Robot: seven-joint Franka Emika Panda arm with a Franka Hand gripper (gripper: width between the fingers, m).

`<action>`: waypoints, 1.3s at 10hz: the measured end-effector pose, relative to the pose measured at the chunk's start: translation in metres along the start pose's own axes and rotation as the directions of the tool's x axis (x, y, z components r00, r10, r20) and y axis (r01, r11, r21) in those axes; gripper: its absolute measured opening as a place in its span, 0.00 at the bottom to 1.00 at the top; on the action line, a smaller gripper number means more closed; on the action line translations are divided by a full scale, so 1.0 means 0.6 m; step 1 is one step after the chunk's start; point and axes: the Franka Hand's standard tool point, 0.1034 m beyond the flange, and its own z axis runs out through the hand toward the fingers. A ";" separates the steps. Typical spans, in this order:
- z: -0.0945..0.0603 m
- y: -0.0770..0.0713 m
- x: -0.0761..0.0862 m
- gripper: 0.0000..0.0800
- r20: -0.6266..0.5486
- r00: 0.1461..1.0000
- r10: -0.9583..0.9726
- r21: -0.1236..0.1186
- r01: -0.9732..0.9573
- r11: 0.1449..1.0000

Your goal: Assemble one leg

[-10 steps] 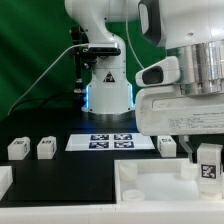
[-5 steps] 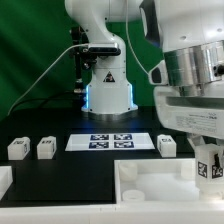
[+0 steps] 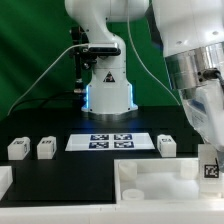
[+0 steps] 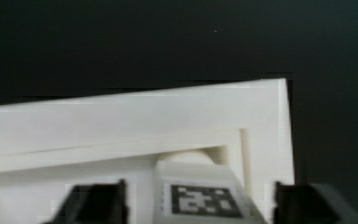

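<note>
My gripper [image 3: 209, 160] is at the exterior view's right, opening around a leg [image 3: 211, 170], a small white block with a black-and-white tag. The leg is just over the right corner of the large white square part [image 3: 150, 186]. In the wrist view the leg [image 4: 202, 198] sits between my two dark fingers [image 4: 98, 203], with the square part's raised rim [image 4: 158, 115] right behind it. Three more legs lie on the black table: two at the left [image 3: 17, 148] [image 3: 45, 148] and one at the right [image 3: 166, 145].
The marker board [image 3: 112, 141] lies flat in the middle of the table, before the arm's base [image 3: 107, 95]. A white part's corner [image 3: 4, 181] shows at the exterior view's lower left edge. A green backdrop stands behind.
My gripper has moved slightly to the exterior view's right with the leg, closer to the square part's right corner. The wrist has turned. The other legs have not moved.
</note>
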 end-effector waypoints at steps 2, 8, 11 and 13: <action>-0.002 0.001 0.009 0.78 0.003 0.971 -0.240 -0.012 0.240 0.971; -0.005 0.000 0.029 0.81 0.023 0.525 -0.851 -0.040 0.851 0.524; -0.003 0.002 0.024 0.66 0.024 0.482 -0.876 -0.045 0.876 0.481; -0.003 0.003 0.021 0.49 0.023 0.583 -0.812 -0.042 0.812 0.582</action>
